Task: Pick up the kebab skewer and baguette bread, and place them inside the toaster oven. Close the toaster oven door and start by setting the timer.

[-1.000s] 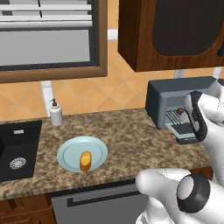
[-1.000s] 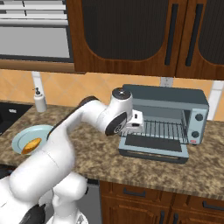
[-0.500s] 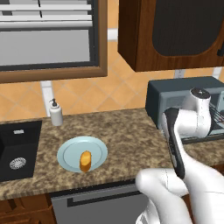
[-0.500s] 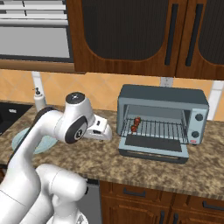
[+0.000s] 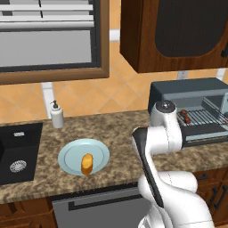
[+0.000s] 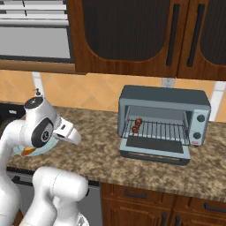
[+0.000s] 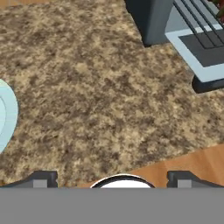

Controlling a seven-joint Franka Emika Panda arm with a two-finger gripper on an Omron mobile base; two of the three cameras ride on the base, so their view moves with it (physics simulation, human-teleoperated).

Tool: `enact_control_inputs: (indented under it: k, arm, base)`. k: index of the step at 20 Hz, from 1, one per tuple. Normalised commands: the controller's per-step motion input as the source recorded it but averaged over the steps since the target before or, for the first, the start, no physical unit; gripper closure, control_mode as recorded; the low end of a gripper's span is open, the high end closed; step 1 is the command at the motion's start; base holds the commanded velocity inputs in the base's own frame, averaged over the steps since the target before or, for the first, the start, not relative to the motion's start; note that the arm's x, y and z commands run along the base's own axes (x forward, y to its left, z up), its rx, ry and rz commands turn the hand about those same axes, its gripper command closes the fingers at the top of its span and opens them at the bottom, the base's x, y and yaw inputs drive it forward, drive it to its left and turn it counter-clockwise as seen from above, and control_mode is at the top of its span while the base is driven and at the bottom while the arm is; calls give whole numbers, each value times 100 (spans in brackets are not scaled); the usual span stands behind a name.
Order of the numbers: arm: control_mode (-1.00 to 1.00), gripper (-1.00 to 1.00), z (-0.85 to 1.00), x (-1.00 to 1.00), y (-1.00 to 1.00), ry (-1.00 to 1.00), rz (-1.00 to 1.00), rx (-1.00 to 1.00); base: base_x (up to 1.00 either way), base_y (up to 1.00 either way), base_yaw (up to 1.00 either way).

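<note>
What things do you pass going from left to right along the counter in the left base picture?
Sink → soap bottle → plate with the baguette bread → robot arm → toaster oven with the kebab skewer.

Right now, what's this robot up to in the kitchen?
It is loading a toaster oven. The kebab skewer already lies on the rack inside, and the oven door hangs open. The bread sits on a plate on the counter. The gripper is open, holds nothing, and hangs over the counter between oven and plate.
</note>
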Motion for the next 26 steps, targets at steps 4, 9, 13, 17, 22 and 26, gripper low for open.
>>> enact_control_inputs:
  k: [4,9,13,17,22,26]
  arm:
    - [-100,-100,0,0,100,0,-1,0]
    - [-100,-100,0,5,100,6,2,0]
    - [-100,-100,-19,26,94,3,16,7]
    - [-100,-100,-13,30,92,7,20,12]
    - [-100,-100,-26,19,59,16,16,12]
    - [-100,-100,-38,5,33,14,6,1]
  base:
    - [0,0,0]
    - [0,0,0]
    - [0,0,0]
    - [0,0,0]
    - [0,0,0]
    - [0,0,0]
